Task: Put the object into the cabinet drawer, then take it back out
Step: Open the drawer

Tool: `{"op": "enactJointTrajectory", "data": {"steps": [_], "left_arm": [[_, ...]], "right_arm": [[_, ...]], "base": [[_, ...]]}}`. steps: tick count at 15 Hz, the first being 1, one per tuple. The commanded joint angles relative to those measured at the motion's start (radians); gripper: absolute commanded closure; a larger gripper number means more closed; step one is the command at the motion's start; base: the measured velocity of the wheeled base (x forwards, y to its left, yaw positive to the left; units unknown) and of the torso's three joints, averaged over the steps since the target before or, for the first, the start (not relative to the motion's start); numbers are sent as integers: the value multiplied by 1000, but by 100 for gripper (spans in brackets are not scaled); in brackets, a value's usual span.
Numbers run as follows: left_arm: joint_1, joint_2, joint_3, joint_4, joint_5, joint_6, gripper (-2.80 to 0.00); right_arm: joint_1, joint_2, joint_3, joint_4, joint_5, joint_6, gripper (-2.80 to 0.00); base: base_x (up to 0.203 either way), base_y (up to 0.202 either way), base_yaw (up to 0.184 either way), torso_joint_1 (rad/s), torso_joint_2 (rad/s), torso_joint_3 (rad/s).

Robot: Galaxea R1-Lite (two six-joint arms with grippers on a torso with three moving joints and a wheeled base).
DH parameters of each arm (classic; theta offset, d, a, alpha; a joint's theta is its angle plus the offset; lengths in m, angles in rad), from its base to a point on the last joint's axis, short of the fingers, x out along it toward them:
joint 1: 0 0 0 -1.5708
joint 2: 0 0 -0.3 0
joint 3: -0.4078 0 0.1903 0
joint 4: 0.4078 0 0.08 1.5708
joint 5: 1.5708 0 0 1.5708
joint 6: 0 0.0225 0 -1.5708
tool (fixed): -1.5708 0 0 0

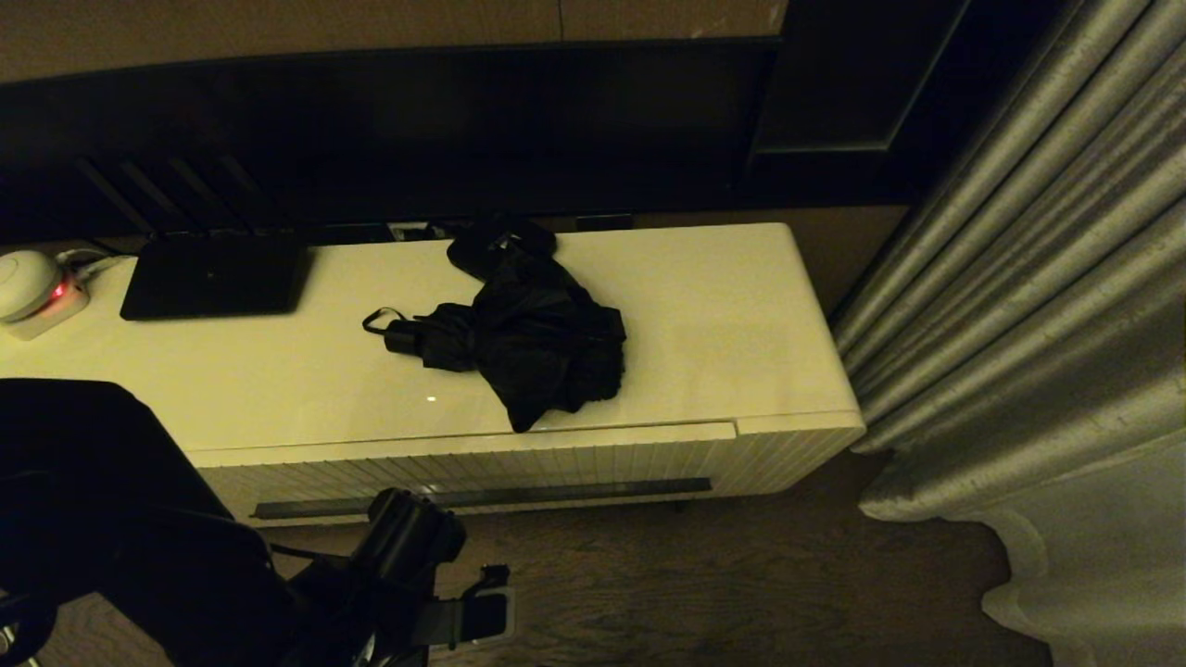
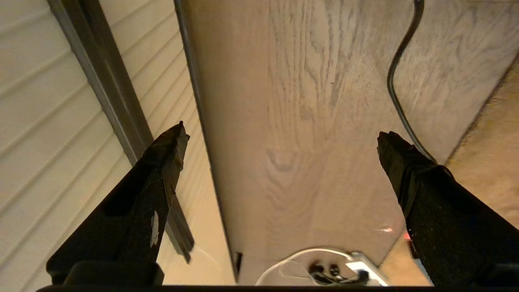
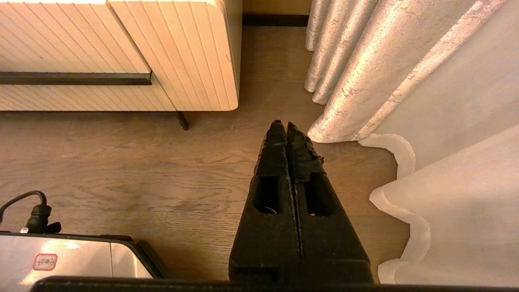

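Note:
The object, a black folding umbrella (image 1: 528, 343) with bunched fabric, lies on the cream cabinet top (image 1: 723, 324); its handle and strap loop point left. Below it the cabinet drawer (image 1: 482, 463) is pushed in, ribbed front and dark handle slot (image 1: 482, 497) showing. My left gripper (image 1: 482, 607) hangs low in front of the drawer, beneath the slot. In the left wrist view it (image 2: 280, 130) stands open and empty, with one finger (image 2: 162, 162) close before the ribbed front (image 2: 48, 121) and slot (image 2: 117, 109). My right gripper (image 3: 282, 123) is shut on nothing, low over the floor.
On the cabinet top stand a flat black device with antennas (image 1: 213, 275), a white round unit with a red light (image 1: 32, 287) and a small black item (image 1: 500, 243) behind the umbrella. A curtain (image 1: 1038, 278) hangs right. A cable (image 2: 397, 81) and power strip (image 2: 348, 271) lie on the floor.

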Motion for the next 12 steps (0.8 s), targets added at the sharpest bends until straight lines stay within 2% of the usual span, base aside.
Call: {"op": "enactJointTrajectory", "data": {"steps": [1, 4, 12], "left_arm": [[5, 17, -5, -39, 2, 26, -280], [10, 38, -21, -72, 17, 60, -280], [47, 89, -53, -109, 23, 66, -280]], "right_arm": [[0, 1, 0, 0, 1, 0, 0], [0, 1, 0, 0, 1, 0, 0], [0, 1, 0, 0, 1, 0, 0]], "base": [[0, 0, 0, 0, 0, 0], [0, 0, 0, 0, 0, 0], [0, 0, 0, 0, 0, 0]]}}
